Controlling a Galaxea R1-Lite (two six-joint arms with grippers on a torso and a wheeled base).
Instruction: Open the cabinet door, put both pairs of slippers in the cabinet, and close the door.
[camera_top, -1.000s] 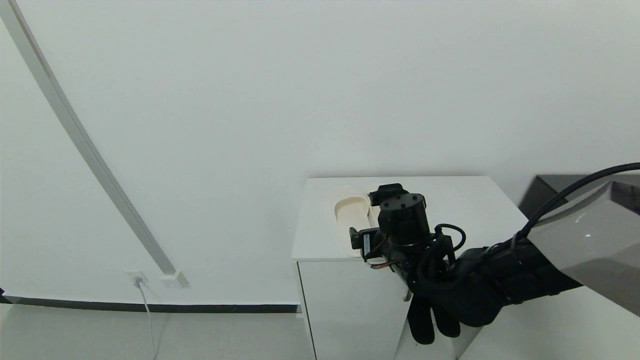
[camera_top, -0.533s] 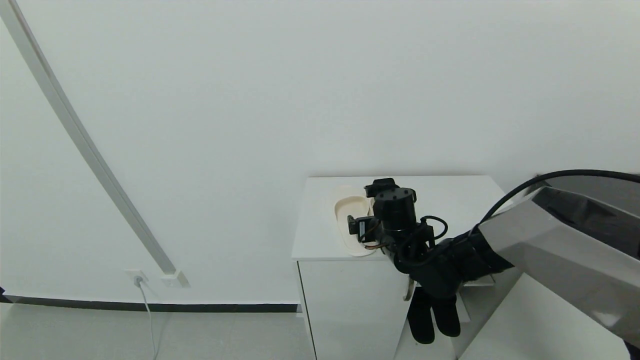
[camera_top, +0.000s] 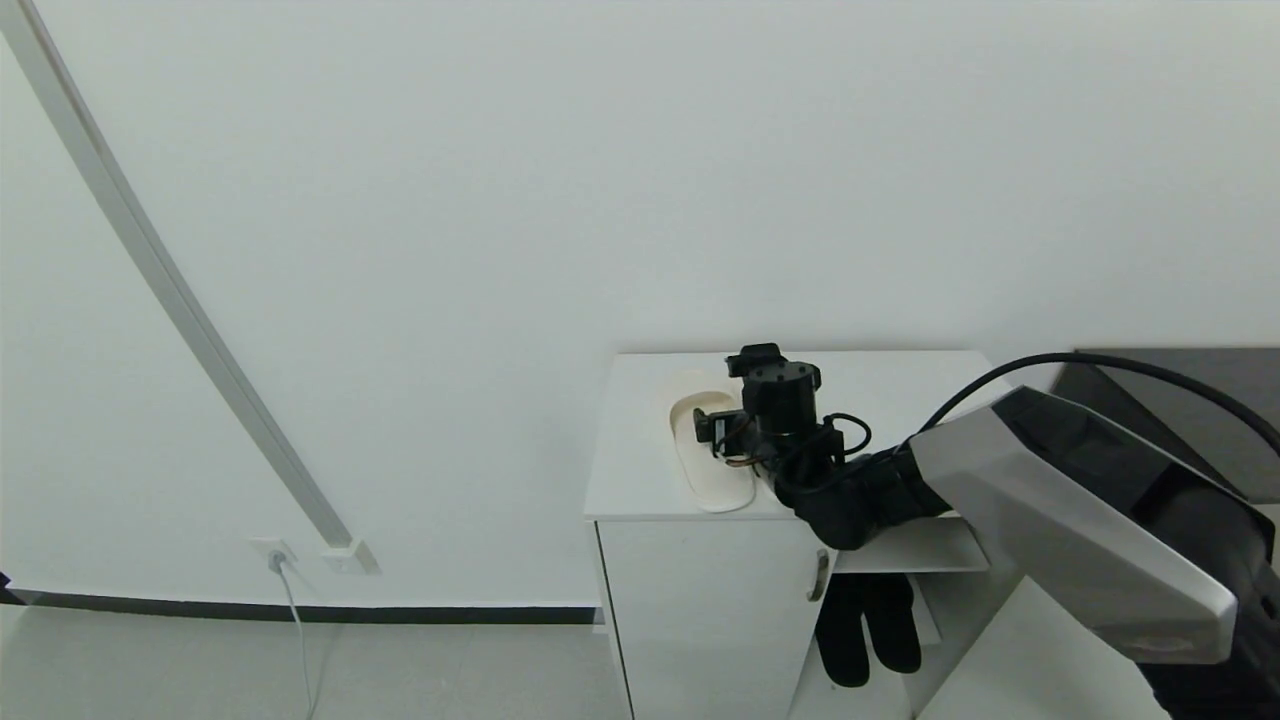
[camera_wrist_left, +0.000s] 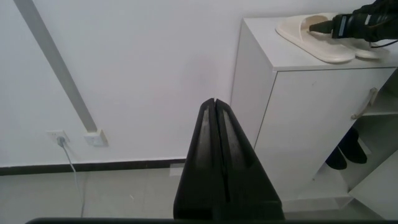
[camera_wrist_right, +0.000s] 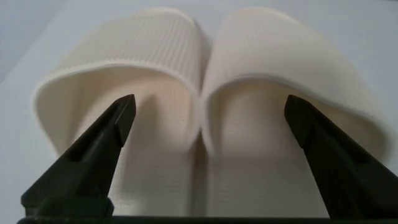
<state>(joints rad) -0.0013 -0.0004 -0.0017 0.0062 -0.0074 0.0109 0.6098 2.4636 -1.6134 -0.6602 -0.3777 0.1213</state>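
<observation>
A pair of cream slippers (camera_wrist_right: 205, 99) lies side by side on top of the white cabinet (camera_top: 640, 480). My right gripper (camera_wrist_right: 208, 155) is open just behind their heels, one finger in line with each slipper. In the head view my right wrist (camera_top: 785, 400) covers the right cream slipper, and the left one (camera_top: 705, 450) shows. A pair of black slippers (camera_top: 865, 625) stands inside the cabinet's open right half, under a shelf (camera_top: 920, 550). My left gripper (camera_wrist_left: 214, 106) is shut with nothing in it, low and to the left of the cabinet (camera_wrist_left: 298, 118).
The cabinet's left door (camera_top: 700, 610) is shut, with a handle (camera_top: 820, 575) at its right edge. The open right door (camera_top: 1010, 660) swings out toward me. A slanted rail (camera_top: 170, 290) and a wall socket (camera_top: 272, 555) with a cable are on the wall to the left.
My right arm has moved away from me over the cabinet top, up to the cream slippers. The black slippers below are now uncovered.
</observation>
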